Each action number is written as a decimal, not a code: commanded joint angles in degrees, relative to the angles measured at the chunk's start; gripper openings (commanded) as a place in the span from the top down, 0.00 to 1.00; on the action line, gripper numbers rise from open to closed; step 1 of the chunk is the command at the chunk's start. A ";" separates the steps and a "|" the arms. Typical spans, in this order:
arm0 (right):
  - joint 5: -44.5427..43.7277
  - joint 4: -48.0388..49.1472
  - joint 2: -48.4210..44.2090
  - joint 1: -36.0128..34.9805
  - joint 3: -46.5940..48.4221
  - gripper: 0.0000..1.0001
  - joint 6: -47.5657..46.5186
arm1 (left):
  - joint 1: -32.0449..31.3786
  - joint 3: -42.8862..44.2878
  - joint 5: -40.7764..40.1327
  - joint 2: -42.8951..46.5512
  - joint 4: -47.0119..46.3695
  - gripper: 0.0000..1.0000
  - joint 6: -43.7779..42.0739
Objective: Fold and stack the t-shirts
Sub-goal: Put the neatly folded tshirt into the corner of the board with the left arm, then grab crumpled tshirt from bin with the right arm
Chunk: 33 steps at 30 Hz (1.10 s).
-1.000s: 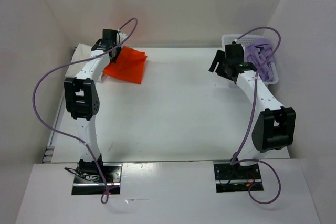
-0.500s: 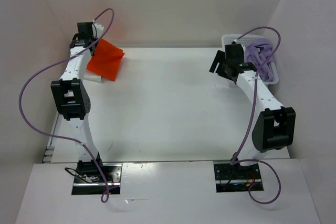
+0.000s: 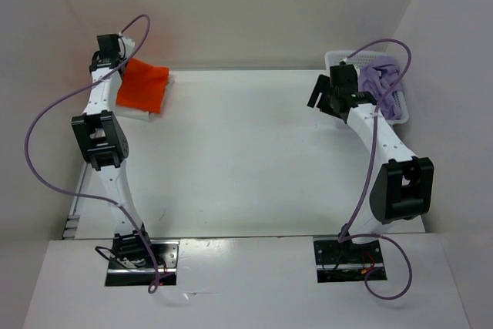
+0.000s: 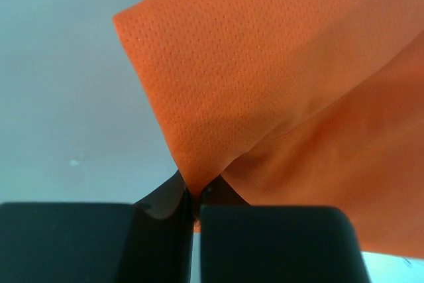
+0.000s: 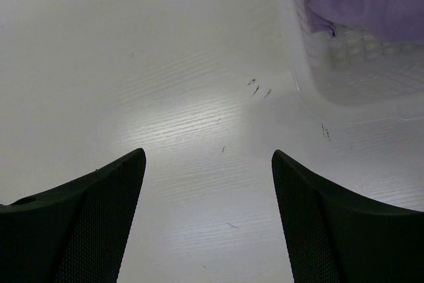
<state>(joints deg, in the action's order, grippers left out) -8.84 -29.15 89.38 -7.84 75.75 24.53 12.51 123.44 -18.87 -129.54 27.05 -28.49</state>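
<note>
Left pincer (image 4: pixel 193 198) gripping orange t-shirt (image 4: pixel 278 84), perhaps over cream t-shirt (image 3: pixel 141 115), right pincer (image 5: pixel 207 158) spread

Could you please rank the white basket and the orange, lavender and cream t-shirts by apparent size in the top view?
1. white perforated plastic basket
2. bright orange cloth t-shirt
3. lavender cloth t-shirt, bunched in the basket; close to the orange one, so unsure
4. cream-white cloth t-shirt: only slivers show beneath the orange
</note>
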 commanded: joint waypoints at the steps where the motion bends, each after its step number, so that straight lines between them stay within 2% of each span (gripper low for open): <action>1: -0.74 -1.26 -0.35 0.19 2.91 0.19 -0.80 | 0.85 3.82 -2.82 -3.87 -0.59 0.99 -1.48; 2: -0.74 -1.26 -0.35 0.19 3.44 0.19 -0.80 | 0.85 5.22 -3.53 -4.58 -0.59 0.97 -1.48; 4: -0.74 -1.79 -0.35 0.19 3.97 0.19 -1.33 | 2.07 6.98 -4.07 -6.25 -0.07 0.82 -0.87; 6: -0.74 -1.79 -0.87 -0.33 4.67 0.17 -1.33 | 2.77 10.66 -4.68 -7.21 0.46 0.55 0.01; 7: -0.74 -2.31 -1.40 -0.34 4.67 0.17 -1.85 | 2.78 12.16 -5.90 -8.27 1.33 0.35 0.71; 10: -6.77 -4.59 -1.41 -0.34 8.09 0.16 -2.39 | 3.40 18.47 -6.88 -9.07 5.71 0.19 3.17; 11: -9.59 -5.91 -1.41 -0.34 9.67 0.10 -2.39 | 3.40 20.16 -6.10 -9.07 7.13 0.11 4.40; 12: -12.49 -8.62 0.86 -0.34 13.69 0.09 -2.39 | 3.40 21.83 -4.78 -7.68 8.62 0.07 7.37; 13: -18.17 -10.13 2.36 0.88 18.69 0.04 -2.39 | 3.40 24.46 -0.85 -6.71 11.51 0.00 9.14; 14: -20.84 -11.79 6.12 1.85 21.43 0.00 -1.86 | 3.40 25.44 1.97 -4.35 13.01 0.00 12.81; 15: -22.69 -13.46 8.33 2.99 24.33 0.00 -1.34 | 3.40 25.45 5.65 -2.93 16.08 0.00 14.41; 16: -23.93 -16.61 10.53 6.13 29.58 0.00 0.23 | 3.40 25.45 14.13 -1.26 17.32 0.00 15.91; 18: -23.16 -18.40 16.92 9.66 33.83 0.00 0.87 | 2.61 19.77 23.22 4.53 18.74 0.00 17.67; 20: -17.22 -20.41 22.12 14.94 40.23 0.00 0.87 | 1.38 11.70 32.10 11.28 17.44 0.00 18.20; 21: -15.43 -21.90 28.24 16.43 42.97 0.00 0.87 | -0.45 1.38 33.10 13.76 14.21 0.00 18.21; 23: -12.88 -27.52 34.60 19.34 51.58 0.00 0.87 | -2.66 -8.60 33.64 20.44 10.85 0.00 17.07; 24: -12.17 -29.54 40.20 19.35 56.92 0.00 -0.09 | -4.32 -16.31 32.51 22.20 8.31 0.00 17.06; 28: -9.36 -33.78 46.14 19.96 62.41 0.00 -1.24 | -4.95 -22.01 32.66 24.24 9.95 0.00 18.55; 31: -8.66 -33.78 47.37 21.28 62.42 0.00 -1.24 | -4.95 -24.38 34.52 24.24 11.00 0.00 18.56; 33: -4.99 -32.91 47.37 21.99 61.11 0.00 -1.85 | -5.65 -24.91 35.05 24.24 11.01 0.00 18.56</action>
<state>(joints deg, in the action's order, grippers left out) -17.82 -60.36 140.29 14.00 133.71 24.01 6.35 98.87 13.34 -105.62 38.52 -11.53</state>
